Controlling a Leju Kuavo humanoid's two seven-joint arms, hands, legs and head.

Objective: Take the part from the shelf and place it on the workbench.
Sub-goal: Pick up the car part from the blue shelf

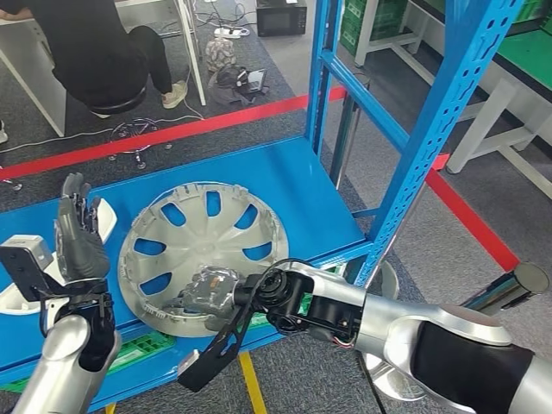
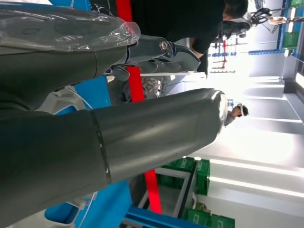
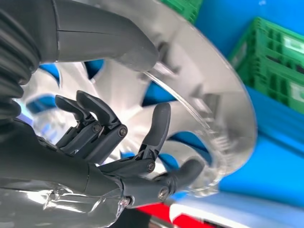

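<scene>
on the blue shelf [image 1: 306, 185], right hand [image 1: 207, 293] hides the hubcap [image 1: 195, 237] rim, grip unclear; left hand [image 1: 78, 233] spread.

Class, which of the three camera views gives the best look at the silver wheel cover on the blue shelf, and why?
The head view: the wheel cover lies whole on the blue shelf, with only its near rim hidden by the right hand. The right wrist view gives a close, partial stretch of rim and spokes behind the fingers. The left wrist view shows only a pale edge that may be it.

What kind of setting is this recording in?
Likely a workshop or factory test area: a blue steel shelf rack holding a silver wheel cover, green parts crates below, and red floor-marking tape.
</scene>
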